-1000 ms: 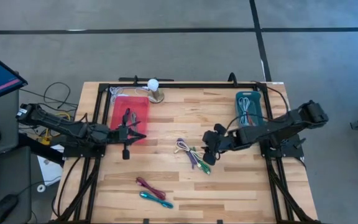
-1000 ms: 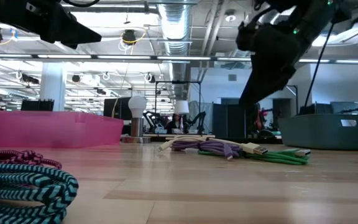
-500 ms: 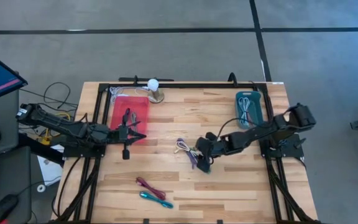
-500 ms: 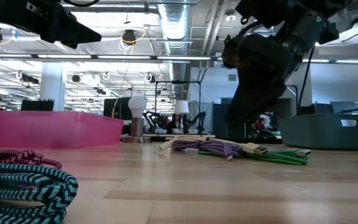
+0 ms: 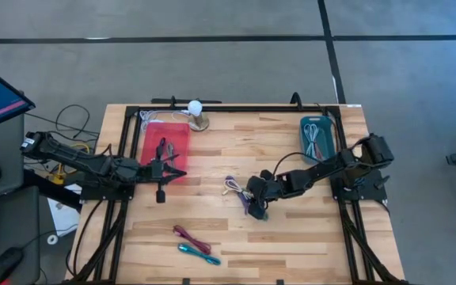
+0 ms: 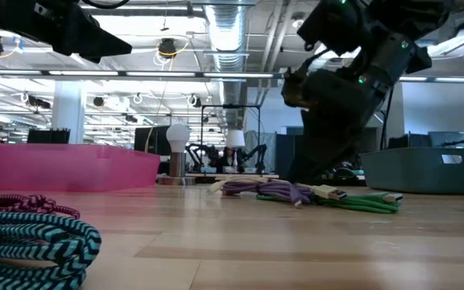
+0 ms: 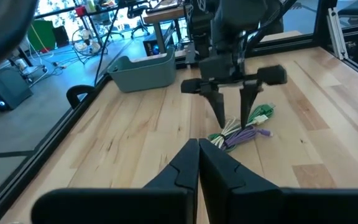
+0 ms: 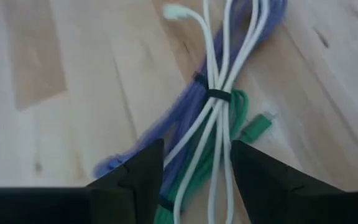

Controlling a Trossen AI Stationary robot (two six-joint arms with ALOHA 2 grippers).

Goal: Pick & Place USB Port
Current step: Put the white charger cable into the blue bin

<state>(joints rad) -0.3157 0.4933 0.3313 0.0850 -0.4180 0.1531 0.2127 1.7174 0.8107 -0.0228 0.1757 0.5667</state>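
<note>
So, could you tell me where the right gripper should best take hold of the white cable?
Probably at the black tie that cinches the white cable mid-bundle, coming straight down from above. The strands run together there, and the right gripper is open over them. The purple cable and green cable lie tangled alongside, so it may catch those too.

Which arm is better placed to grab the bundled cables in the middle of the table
The right. Its hand is open, directly over the tied bundle of white, purple and green USB cables. The left hand is shut, over the pink plastic bin.
</note>
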